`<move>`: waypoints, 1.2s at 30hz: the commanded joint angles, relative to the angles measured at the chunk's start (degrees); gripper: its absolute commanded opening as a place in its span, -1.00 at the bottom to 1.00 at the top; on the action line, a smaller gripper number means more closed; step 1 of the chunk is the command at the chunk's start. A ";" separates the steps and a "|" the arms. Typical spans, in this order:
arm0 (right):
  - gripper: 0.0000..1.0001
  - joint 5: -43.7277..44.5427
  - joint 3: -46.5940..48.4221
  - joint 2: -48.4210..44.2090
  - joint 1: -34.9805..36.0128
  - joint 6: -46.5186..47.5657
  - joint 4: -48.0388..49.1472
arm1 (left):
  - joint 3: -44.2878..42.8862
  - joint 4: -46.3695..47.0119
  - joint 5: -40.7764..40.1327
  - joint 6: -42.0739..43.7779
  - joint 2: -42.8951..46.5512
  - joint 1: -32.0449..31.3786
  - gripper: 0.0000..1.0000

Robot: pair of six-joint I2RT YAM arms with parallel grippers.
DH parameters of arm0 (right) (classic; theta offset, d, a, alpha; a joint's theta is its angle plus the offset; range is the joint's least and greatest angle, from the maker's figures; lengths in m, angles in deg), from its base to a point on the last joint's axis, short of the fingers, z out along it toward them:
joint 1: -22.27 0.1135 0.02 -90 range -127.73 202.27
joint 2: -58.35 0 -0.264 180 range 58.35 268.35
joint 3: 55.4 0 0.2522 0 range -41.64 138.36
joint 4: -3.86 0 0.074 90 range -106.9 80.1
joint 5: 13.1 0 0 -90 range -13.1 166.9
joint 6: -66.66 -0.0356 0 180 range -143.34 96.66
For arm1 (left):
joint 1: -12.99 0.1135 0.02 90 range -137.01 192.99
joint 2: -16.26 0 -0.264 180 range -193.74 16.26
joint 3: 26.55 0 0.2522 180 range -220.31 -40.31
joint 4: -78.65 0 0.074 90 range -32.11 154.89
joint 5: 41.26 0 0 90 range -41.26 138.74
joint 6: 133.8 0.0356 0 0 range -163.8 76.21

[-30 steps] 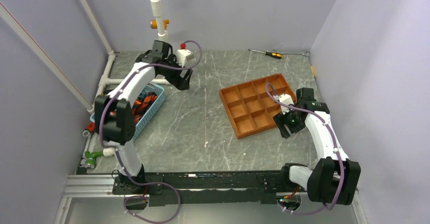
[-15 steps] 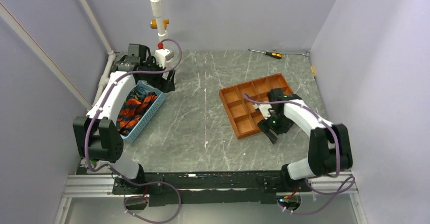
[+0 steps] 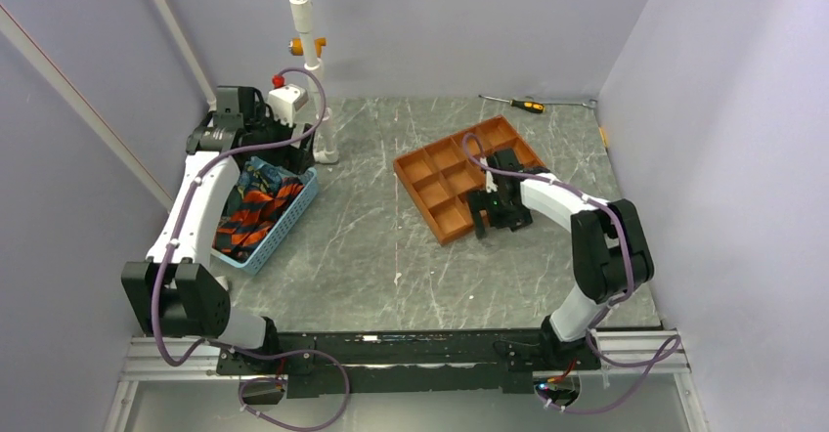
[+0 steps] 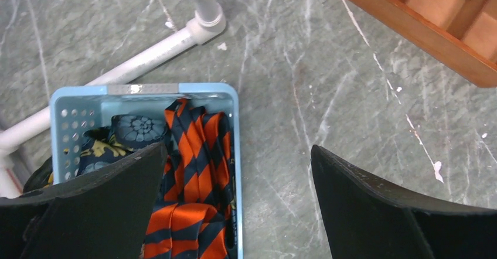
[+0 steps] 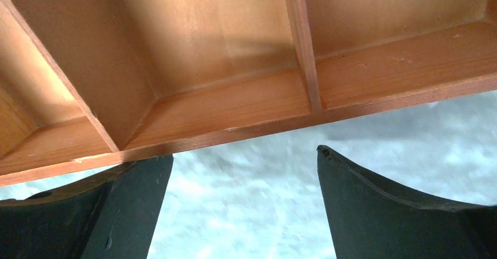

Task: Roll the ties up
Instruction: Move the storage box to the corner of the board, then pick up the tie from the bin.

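The ties (image 3: 252,209) lie bunched in a light blue basket (image 3: 294,215) at the left. In the left wrist view the orange and black striped tie (image 4: 196,171) lies against the basket's right wall, beside a dark floral tie (image 4: 136,129). My left gripper (image 3: 285,154) hangs open and empty above the basket's far end (image 4: 143,89). My right gripper (image 3: 497,211) is open and empty, low against the near side of the orange-brown gridded tray (image 3: 428,194); its left finger touches the tray's wooden edge (image 5: 234,127).
A white pipe frame (image 3: 318,109) stands right behind the basket; its foot shows in the left wrist view (image 4: 206,21). A screwdriver (image 3: 520,105) lies at the back. The tray's corner (image 4: 422,30) shows at the top right of the left wrist view.
The left gripper has swung left and back over the basket's far end. The right gripper has moved left and the tray has slid left and towards the back with it.
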 commanded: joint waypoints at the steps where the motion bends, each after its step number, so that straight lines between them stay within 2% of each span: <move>1: 0.90 -0.42 3.35 4.69 1.69 -13.57 19.82 | 1.38 -0.20 -2.91 -0.26 3.05 1.82 0.99; 8: 0.93 -1.62 12.48 15.08 4.57 -23.44 25.55 | -0.19 -2.16 -4.16 -1.03 2.18 4.19 0.99; 14: 0.93 1.72 22.92 23.55 4.05 -19.92 27.56 | 0.46 -4.44 -4.15 0.52 2.56 5.47 0.99; 21: 0.94 0.09 34.35 29.87 3.93 -16.67 28.16 | -4.26 -14.09 -3.31 4.43 -3.49 9.03 0.99; 27: 0.98 -13.58 27.73 19.90 4.02 -5.68 25.75 | -8.29 -20.97 -2.61 13.21 -9.00 17.09 0.99; 32: 0.99 -18.49 21.88 10.17 3.82 1.64 18.54 | -1.75 -21.43 -4.32 19.40 -9.62 22.43 0.99; 36: 0.99 -18.86 18.03 4.44 3.68 2.15 15.64 | 4.48 -17.91 -5.67 24.11 -10.13 22.59 0.99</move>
